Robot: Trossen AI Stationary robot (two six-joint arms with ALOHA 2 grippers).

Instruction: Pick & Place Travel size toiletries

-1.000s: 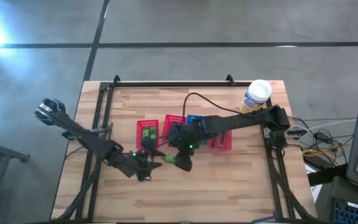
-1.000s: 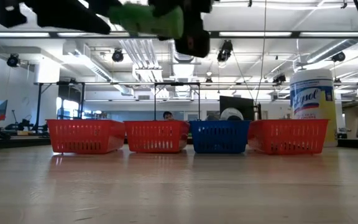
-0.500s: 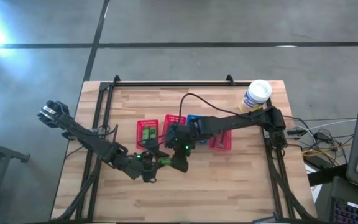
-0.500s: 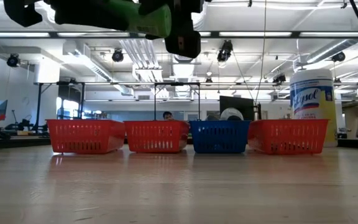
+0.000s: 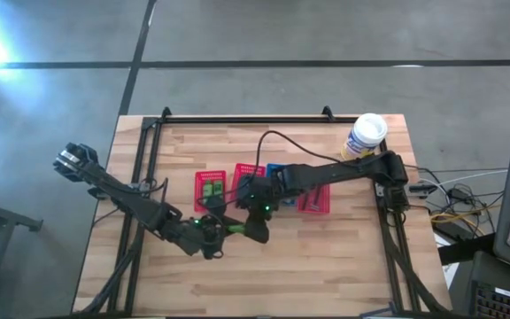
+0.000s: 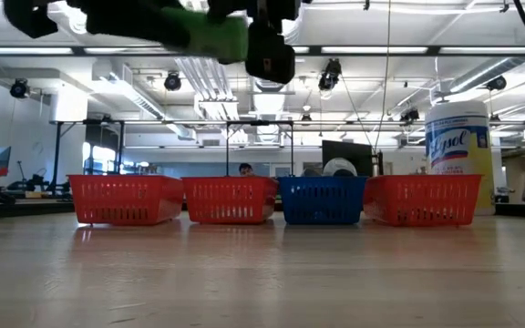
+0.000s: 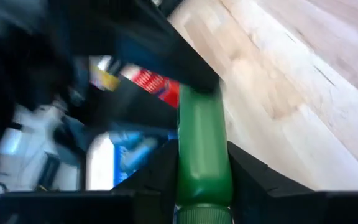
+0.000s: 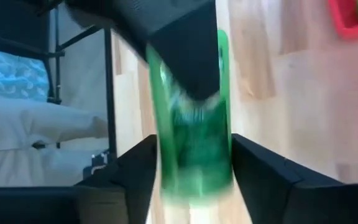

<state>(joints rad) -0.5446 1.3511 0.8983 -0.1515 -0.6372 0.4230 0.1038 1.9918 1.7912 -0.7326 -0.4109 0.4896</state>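
Both arms meet above the bare wood in the front half of the worktop [image 5: 343, 266], in front of the row of baskets. The left arm reaches in low from the left edge, stretched long and nearly flat, its left hand [image 5: 212, 228] pointing toward the middle. The right arm comes from the right edge, passes over the blue basket [image 6: 322, 199] and the red baskets [image 6: 126, 199], and bends down so its right hand [image 5: 253, 223] faces the left one.

Between them a green tube [image 5: 231, 229] hangs in the air, clear of the worktop. In the left wrist view the left fingers [image 7: 160, 174] press on both sides of the tube. In the right wrist view the right fingers [image 8: 260, 171] stand just beside its other end; I cannot tell whether they pinch it.

A white canister [image 6: 458, 146] stands at the back right corner.
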